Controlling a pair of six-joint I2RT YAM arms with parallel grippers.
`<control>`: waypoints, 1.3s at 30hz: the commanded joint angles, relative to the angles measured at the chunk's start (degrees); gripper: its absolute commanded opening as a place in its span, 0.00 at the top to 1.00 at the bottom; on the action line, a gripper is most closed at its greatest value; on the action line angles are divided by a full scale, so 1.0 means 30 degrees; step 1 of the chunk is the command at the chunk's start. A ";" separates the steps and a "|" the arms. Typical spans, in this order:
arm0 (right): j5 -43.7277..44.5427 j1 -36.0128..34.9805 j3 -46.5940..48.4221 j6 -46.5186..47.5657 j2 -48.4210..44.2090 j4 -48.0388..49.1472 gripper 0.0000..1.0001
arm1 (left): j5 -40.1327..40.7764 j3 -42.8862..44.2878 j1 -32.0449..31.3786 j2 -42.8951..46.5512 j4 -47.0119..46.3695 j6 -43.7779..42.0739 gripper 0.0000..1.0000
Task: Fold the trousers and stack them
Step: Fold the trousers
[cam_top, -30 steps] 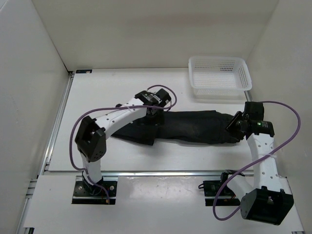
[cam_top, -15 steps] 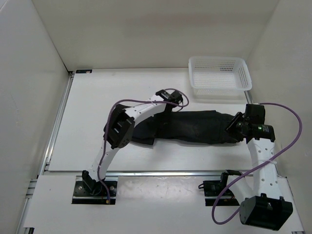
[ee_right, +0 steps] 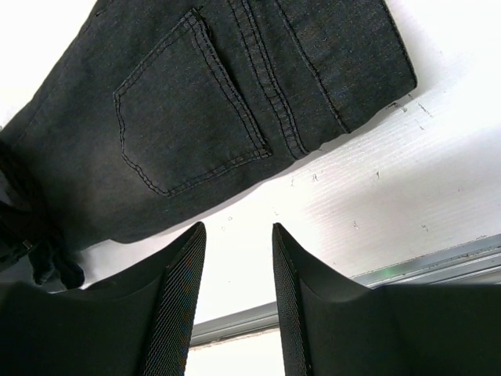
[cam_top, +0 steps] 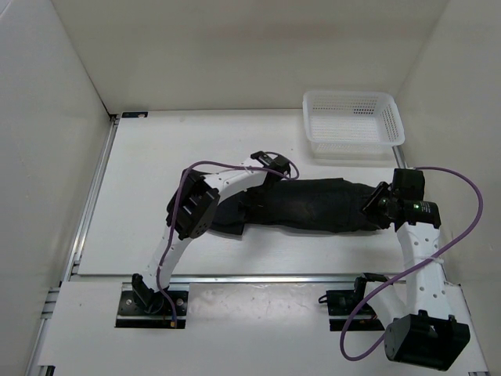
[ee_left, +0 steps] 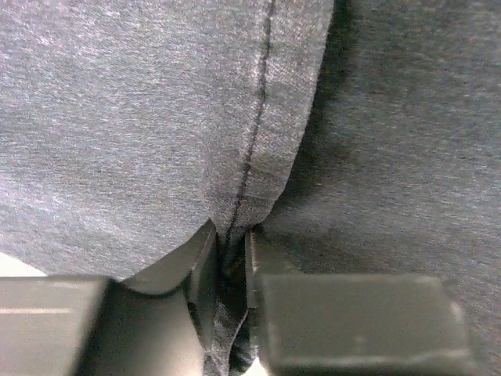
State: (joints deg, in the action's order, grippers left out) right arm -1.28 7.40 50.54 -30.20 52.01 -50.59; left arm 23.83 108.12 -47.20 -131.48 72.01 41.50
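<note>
You have the trousers [cam_top: 321,205] lying lengthwise across the middle of the table [cam_top: 141,180], waist end to the right. The white mesh basket [cam_top: 352,117] sits in the far right corner, apart from the cloth with bare table between them.

Your left gripper [ee_left: 232,249] is pinched tight on a raised fold along a seam. Your right gripper [ee_right: 236,235] stands with its fingers apart and nothing in them. It hangs just off the waist end, near a back pocket [ee_right: 188,110].

From above, the left forearm and its purple cable [cam_top: 184,184] lie over the left part of the cloth, so you cannot make out the leg ends there. In the left wrist view the cloth fills nearly everything (only a white sliver shows at the bottom left). The right wrist view cuts the trousers off at its top edge.
</note>
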 commanded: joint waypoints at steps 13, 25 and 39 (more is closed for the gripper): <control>-0.0248 0.0053 -0.0032 0.0485 -0.0168 0.0281 0.55 | 0.0378 0.5471 0.1231 0.5506 0.2863 -0.1117 0.90; -0.0248 0.0053 -0.0032 0.0485 -0.0518 0.0105 0.55 | -0.1500 0.5565 0.0528 0.3692 0.1547 -0.0678 0.90; -0.0248 0.0053 -0.0207 0.0485 -0.0520 0.0105 0.55 | -0.2559 0.4977 0.0118 0.1466 0.0578 -0.1935 0.08</control>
State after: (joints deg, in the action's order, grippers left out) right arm -1.48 7.40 50.00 -29.56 51.22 -50.54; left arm 14.85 123.04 -46.57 -127.42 74.52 37.41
